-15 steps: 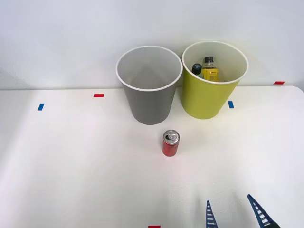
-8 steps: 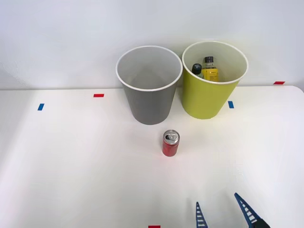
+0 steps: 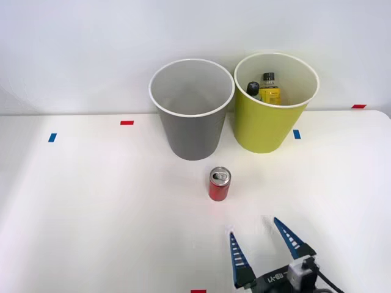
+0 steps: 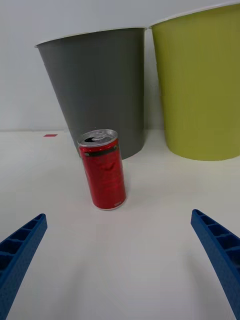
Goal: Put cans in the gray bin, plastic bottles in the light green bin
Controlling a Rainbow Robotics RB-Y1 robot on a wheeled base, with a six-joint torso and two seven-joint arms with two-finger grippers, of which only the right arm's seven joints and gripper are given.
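The right gripper (image 3: 263,241) is reaching for the red can (image 3: 219,184) with its fingers spread wide and holding nothing. The can is standing just ahead of it, a little to its left. Past the can the gray bin (image 3: 192,125) is waiting, probably empty, so next the fingers need to slide around the can and squeeze; the bottles (image 3: 265,89) are sitting in the light green bin (image 3: 269,122) already.

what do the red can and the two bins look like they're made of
The can looks like thin metal: glossy red printed wall, bare silver top with a pull tab. The gray bin and green bin look like molded plastic, likely: smooth, matte, even color, thin pale rims. Painted metal cannot be ruled out.
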